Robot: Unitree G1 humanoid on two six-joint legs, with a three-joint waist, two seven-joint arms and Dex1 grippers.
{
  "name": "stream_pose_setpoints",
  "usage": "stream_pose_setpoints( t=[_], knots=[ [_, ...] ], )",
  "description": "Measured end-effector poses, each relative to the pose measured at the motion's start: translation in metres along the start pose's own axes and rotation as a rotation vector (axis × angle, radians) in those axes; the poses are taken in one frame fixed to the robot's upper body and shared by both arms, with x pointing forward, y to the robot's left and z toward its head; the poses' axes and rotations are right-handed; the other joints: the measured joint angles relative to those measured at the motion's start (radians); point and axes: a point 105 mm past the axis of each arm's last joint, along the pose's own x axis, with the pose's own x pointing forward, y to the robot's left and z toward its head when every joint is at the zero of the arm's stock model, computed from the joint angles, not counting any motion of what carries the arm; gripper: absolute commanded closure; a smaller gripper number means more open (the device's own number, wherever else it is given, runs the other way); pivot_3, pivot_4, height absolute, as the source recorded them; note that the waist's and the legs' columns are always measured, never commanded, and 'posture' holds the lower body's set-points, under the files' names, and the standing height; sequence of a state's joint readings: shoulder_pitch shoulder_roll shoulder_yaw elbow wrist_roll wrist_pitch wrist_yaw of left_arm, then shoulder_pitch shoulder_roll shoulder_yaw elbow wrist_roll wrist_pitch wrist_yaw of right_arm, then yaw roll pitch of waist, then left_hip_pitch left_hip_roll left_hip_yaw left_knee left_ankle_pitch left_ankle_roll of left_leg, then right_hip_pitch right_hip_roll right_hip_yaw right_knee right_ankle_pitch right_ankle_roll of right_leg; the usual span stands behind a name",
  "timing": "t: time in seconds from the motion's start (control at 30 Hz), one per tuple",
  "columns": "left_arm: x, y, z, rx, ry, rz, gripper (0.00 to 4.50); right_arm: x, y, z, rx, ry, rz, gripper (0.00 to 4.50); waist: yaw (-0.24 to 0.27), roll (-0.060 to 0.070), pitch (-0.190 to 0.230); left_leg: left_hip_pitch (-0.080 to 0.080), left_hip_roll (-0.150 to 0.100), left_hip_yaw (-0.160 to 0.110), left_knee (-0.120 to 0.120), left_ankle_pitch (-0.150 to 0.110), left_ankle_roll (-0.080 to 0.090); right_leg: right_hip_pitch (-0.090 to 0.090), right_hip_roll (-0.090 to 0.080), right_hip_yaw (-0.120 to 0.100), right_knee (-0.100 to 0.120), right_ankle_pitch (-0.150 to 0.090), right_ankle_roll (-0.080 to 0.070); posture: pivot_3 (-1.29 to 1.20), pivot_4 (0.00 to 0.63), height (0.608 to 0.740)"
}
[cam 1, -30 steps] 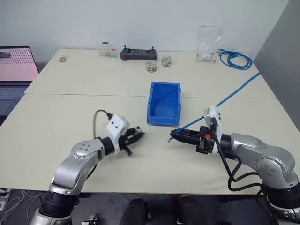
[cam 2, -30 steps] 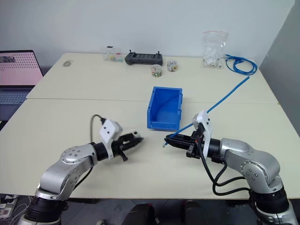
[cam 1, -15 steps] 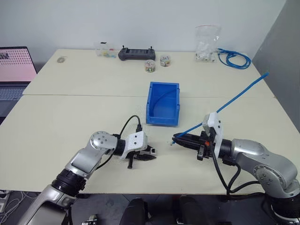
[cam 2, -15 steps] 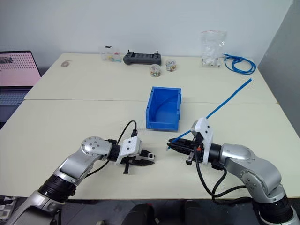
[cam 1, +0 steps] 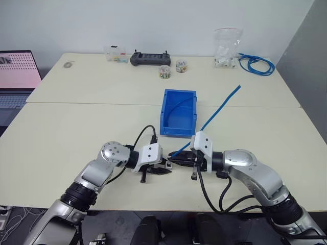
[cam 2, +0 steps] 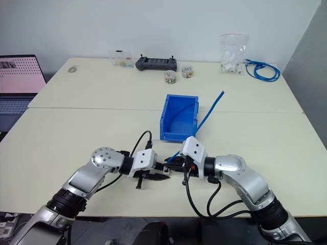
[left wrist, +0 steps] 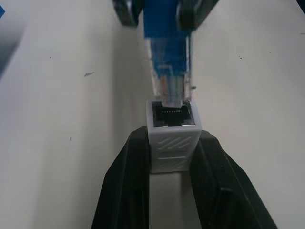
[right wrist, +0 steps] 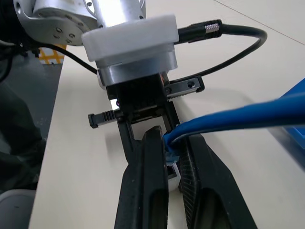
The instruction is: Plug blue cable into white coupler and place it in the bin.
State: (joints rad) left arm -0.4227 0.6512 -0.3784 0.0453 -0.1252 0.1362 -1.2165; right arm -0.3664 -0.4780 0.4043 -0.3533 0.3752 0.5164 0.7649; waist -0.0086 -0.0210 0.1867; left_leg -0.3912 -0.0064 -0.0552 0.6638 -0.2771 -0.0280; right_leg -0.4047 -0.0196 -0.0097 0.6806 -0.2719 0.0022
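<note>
The left gripper (left wrist: 172, 157) clamps the white coupler (left wrist: 172, 138), socket facing away along its fingers. Facing it, the right gripper (right wrist: 172, 157) pinches the blue cable (cam 1: 219, 109), plug pointing at the socket, cable trailing back past the bin's right side.

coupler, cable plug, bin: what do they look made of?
White coupler: likely matte moulded plastic, opaque, with chevron ridges pressed into its top.
Blue cable: smooth rubbery-looking jacket; its plug looks like clear hard plastic, coloured wires visible through it.
Bin: probably rigid plastic, even bright blue with a slight sheen.
</note>
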Motion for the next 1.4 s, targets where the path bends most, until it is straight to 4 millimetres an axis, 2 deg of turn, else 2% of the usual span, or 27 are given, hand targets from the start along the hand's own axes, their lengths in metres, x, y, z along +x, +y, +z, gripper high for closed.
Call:
stream_pose_setpoints(
  t=[0.33,0.93,1.4],
  knots=[
    [-0.001,-0.002,-0.001,-0.021,0.0,0.005,3.68,0.004,0.0,-0.006,-0.073,0.012,0.013,4.42,0.0,0.0,0.0,0.0,0.0,0.0,0.0,0.0,0.0,0.0,0.0,0.0,0.0,0.0,0.0,0.0,0.15,0.74],
    [-0.001,-0.003,-0.003,-0.045,0.004,0.012,3.68,0.004,0.003,-0.009,-0.096,0.042,0.045,4.42,0.0,0.001,-0.003,0.001,0.0,0.0,0.0,0.0,0.0,0.0,0.0,0.0,0.001,0.0,0.0,0.0,0.15,0.74],
    [-0.001,-0.005,-0.003,-0.039,0.009,0.007,3.68,0.011,0.001,-0.005,-0.121,0.14,0.206,4.43,-0.003,0.001,-0.005,0.006,0.0,0.001,0.0,0.0,0.0,0.004,0.0,0.0,0.001,0.0,0.0,0.0,0.15,0.74]
  ],
)
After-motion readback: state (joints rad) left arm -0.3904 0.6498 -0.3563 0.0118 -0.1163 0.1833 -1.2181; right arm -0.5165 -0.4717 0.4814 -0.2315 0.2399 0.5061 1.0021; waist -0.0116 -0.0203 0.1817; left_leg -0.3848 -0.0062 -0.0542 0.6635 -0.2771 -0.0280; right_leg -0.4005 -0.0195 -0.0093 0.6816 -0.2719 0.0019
